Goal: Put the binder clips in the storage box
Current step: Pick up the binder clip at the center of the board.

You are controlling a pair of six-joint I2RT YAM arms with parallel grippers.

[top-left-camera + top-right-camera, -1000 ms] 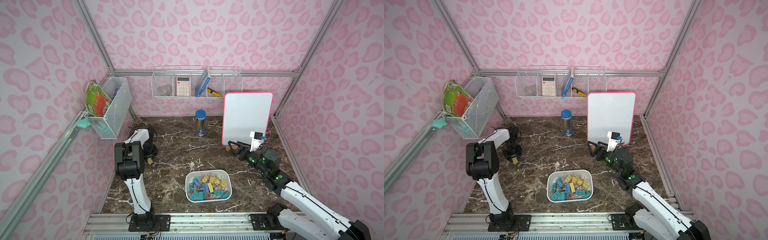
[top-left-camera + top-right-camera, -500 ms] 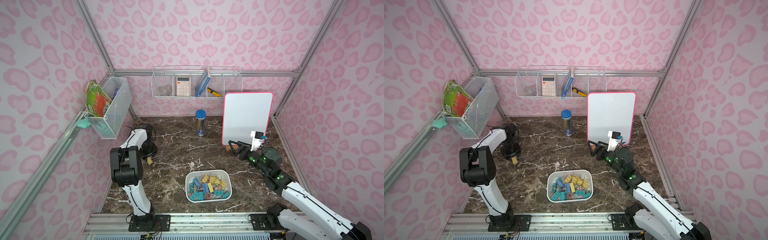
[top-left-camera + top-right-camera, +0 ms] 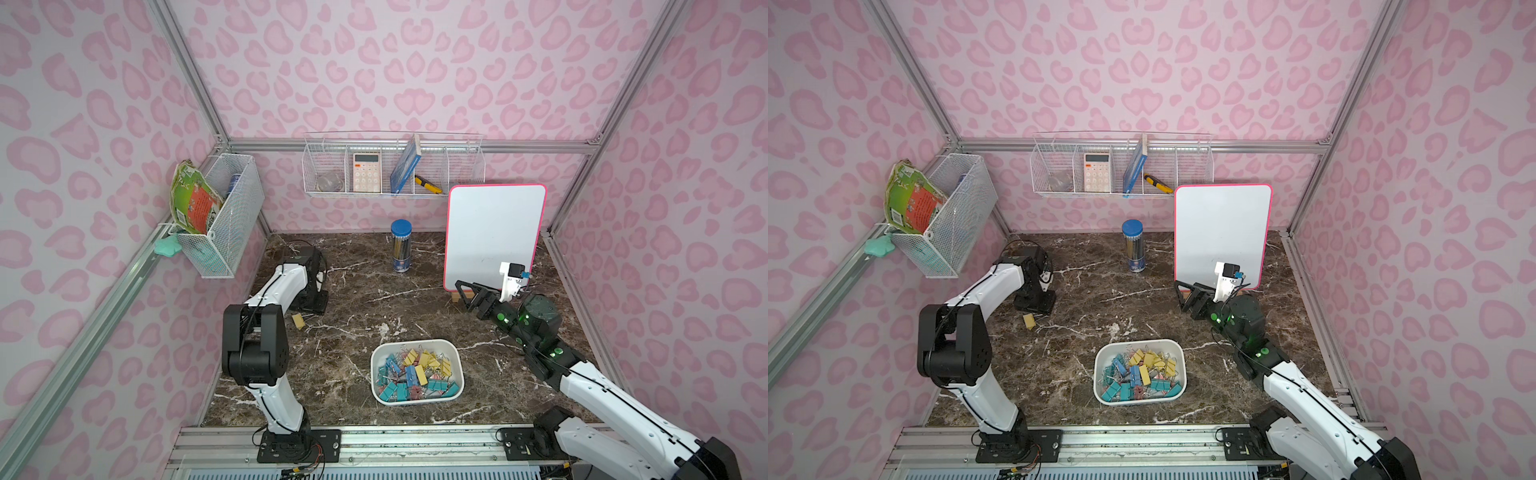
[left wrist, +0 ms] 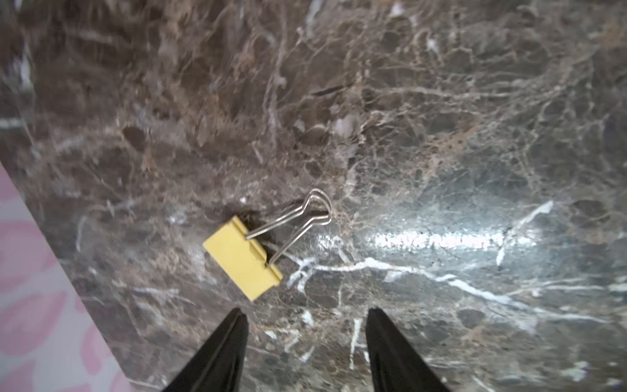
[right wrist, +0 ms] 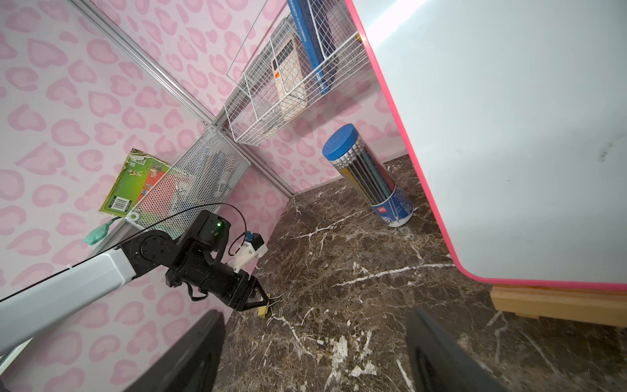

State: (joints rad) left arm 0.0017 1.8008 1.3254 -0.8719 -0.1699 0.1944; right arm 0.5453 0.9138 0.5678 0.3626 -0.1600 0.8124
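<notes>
Widened since a second ago: left tool (image 4: 305, 314), empty, just short of one yellow binder clip (image 4: 242, 263) lying on worktop (image 4: 441, 135). Other binder clips (image 3: 411, 372): heaped in storage box (image 3: 415, 341). Right tool (image 5: 315, 314): wide, empty.

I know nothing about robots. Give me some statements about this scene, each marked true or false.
1. A yellow clip lies on the table, outside the storage box. True.
2. The left tool grips that clip. False: its jaws stand apart and empty; the clip lies loose just ahead of them.
3. The storage box is empty. False: it holds a heap of binder clips.
4. The blue-lidded tube stands upright. True.
5. The right tool is open and holds nothing. True.
</notes>
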